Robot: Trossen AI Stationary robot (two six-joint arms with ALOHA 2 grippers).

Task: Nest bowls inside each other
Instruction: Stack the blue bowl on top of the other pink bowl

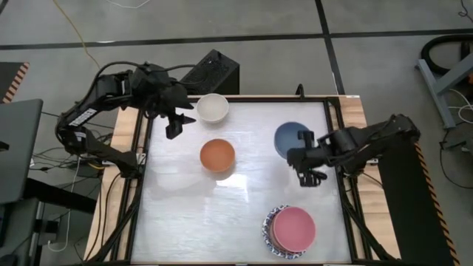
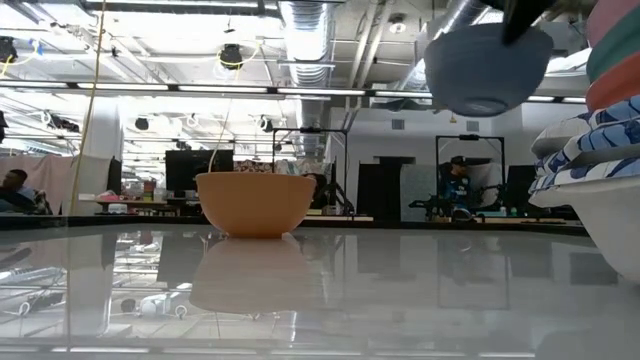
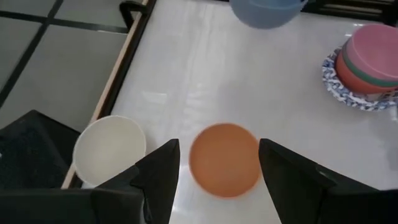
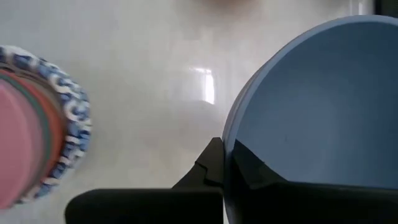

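Note:
An orange bowl (image 1: 217,155) stands upright on the table's middle (image 2: 255,203). A cream-white bowl (image 1: 212,108) stands at the far edge. My left gripper (image 1: 175,124) hovers open beside the white bowl; in its wrist view the orange bowl (image 3: 224,158) shows between and below its fingers, untouched. My right gripper (image 1: 301,152) is shut on a blue bowl (image 1: 290,137), which hangs in the air (image 2: 487,68). Near the front right edge, a stack of nested bowls (image 1: 290,229) with a pink one on top rests in a blue-and-white patterned one. My right gripper pinches the blue bowl's rim (image 4: 227,149) between its two fingers, one finger inside the bowl and one outside its wall. The fingers slant down onto the rim from the table's right side. The bowl is lifted clear of the table, opening upward and slightly tilted.
The table has a raised dark frame (image 1: 336,125) round its white top. Free room lies between the orange bowl and the stack (image 3: 370,65). A black box (image 1: 214,72) sits beyond the far edge.

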